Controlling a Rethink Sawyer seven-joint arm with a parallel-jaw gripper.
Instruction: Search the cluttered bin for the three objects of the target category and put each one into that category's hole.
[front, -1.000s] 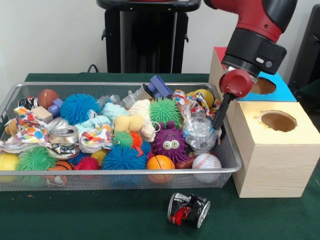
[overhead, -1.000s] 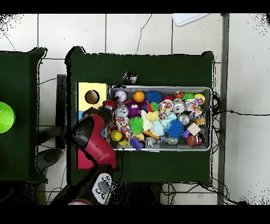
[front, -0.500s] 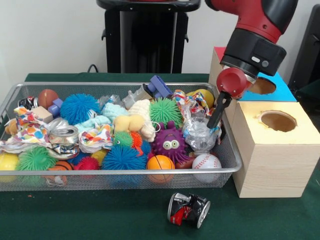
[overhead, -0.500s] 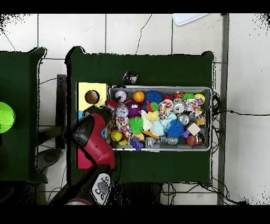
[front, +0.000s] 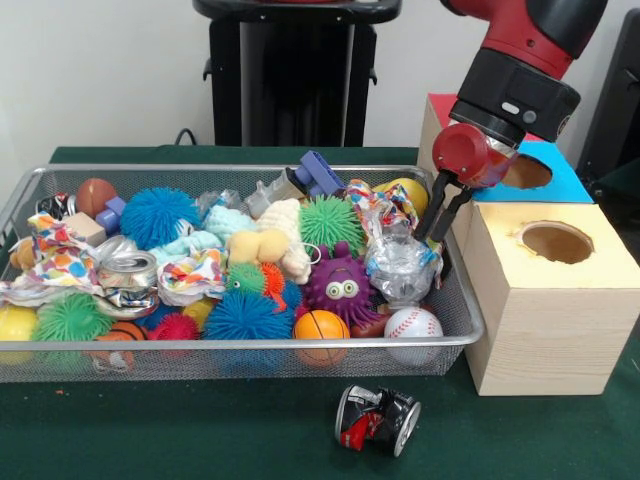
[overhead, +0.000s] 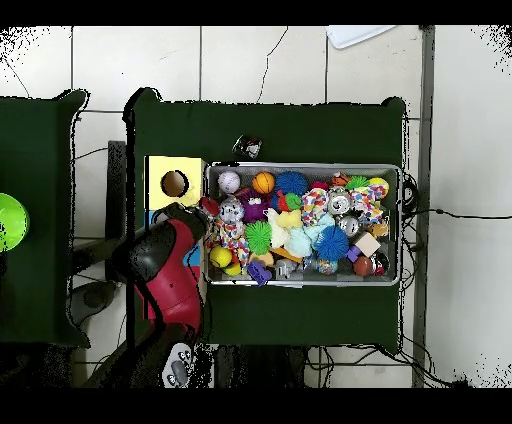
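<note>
My gripper (front: 432, 236) hangs open over the right end of the wire bin (front: 240, 345), its two black fingers parted with nothing between them. Just below the tips lies a crumpled clear plastic bottle (front: 398, 266). A crushed silver can (front: 128, 271) lies in the bin at the left. A crushed black and red can (front: 377, 418) lies on the green cloth outside the bin's front. The yellow-topped box (front: 590, 262) with its round hole (front: 555, 242) stands right of the bin. In the overhead view the gripper (overhead: 207, 208) is at the bin's left end, beside the yellow box (overhead: 175, 165).
The bin is packed with spiky balls, a purple monster toy (front: 343, 285), a baseball (front: 412, 323), a small basketball (front: 321, 326), wrappers and blocks. Behind the yellow box sit a blue-topped box with a hole (front: 527, 172) and a red one (front: 438, 103).
The gripper has turned a little and shifted slightly, still beside the plastic bottle. Its fingers, open a second ago, are still apart.
</note>
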